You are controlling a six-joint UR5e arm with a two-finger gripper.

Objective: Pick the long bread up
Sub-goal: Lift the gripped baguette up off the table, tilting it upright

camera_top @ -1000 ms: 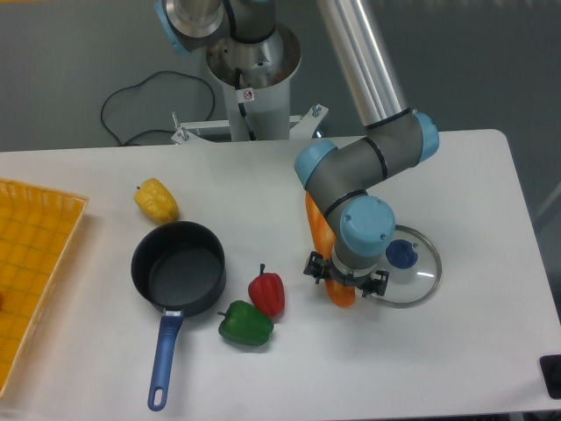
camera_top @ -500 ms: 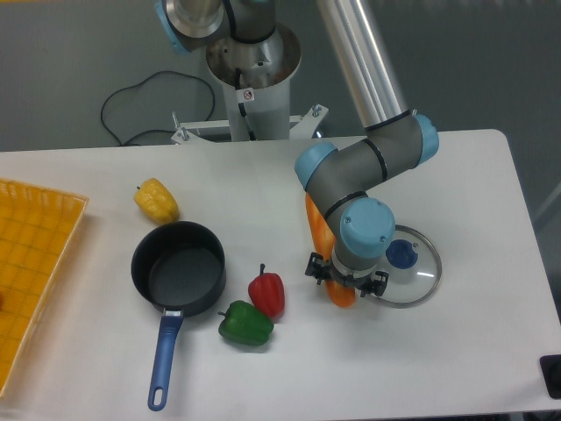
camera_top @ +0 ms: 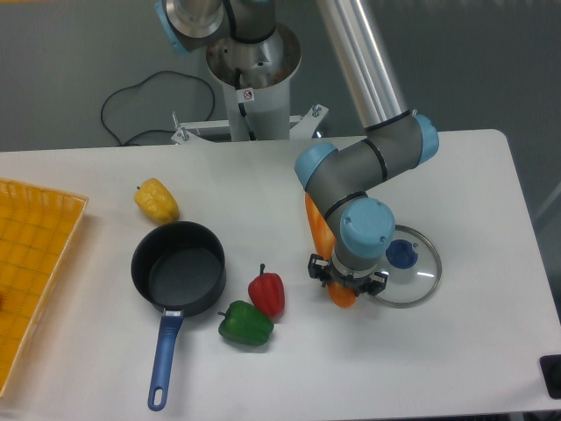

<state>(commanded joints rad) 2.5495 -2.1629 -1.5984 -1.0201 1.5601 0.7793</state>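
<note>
The long bread (camera_top: 317,224) is an orange toy baguette lying on the white table, just left of the glass lid. Most of it is hidden under the arm's wrist; its upper end and its lower tip (camera_top: 342,296) show. My gripper (camera_top: 344,282) points straight down over the lower part of the bread. Its fingers are drawn in against the bread's two sides. The bread still rests on the table.
A glass lid with a blue knob (camera_top: 405,260) lies right beside the gripper. A red pepper (camera_top: 266,293) and a green pepper (camera_top: 244,323) lie to the left. A black pan with a blue handle (camera_top: 178,267), a yellow pepper (camera_top: 156,200) and an orange tray (camera_top: 35,263) are further left.
The gripper's fingers have drawn inward onto the sides of the bread. The arm and the bread have stayed in place.
</note>
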